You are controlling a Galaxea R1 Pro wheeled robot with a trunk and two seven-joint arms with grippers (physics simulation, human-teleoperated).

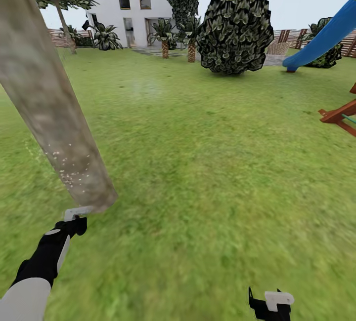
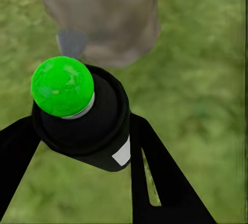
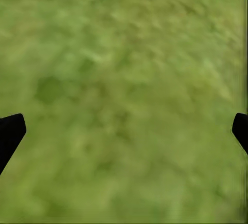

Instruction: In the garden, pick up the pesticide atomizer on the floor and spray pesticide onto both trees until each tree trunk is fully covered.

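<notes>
Small dark pesticide atomizer (image 2: pixel 85 123), green-topped, pinched in left gripper (image 2: pixel 82 146) jaws by thick grey-brown mottled trunk (image 1: pixel 47 94); white specks (image 1: pixel 69 168) low only. Right gripper (image 3: pixel 124 131) jaws spread. Mostly undone.

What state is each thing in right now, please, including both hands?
Left hand: shut on the pesticide atomizer.
Pesticide atomizer: held, green button on top, close to the trunk.
Tree trunk: white pesticide specks on its lower part only.
Right hand: open, empty, over grass.

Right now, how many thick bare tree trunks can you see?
1. The tree trunk leans across the head view's left side, white specks low on it, beside the left gripper. Another may stand out of view.
</notes>
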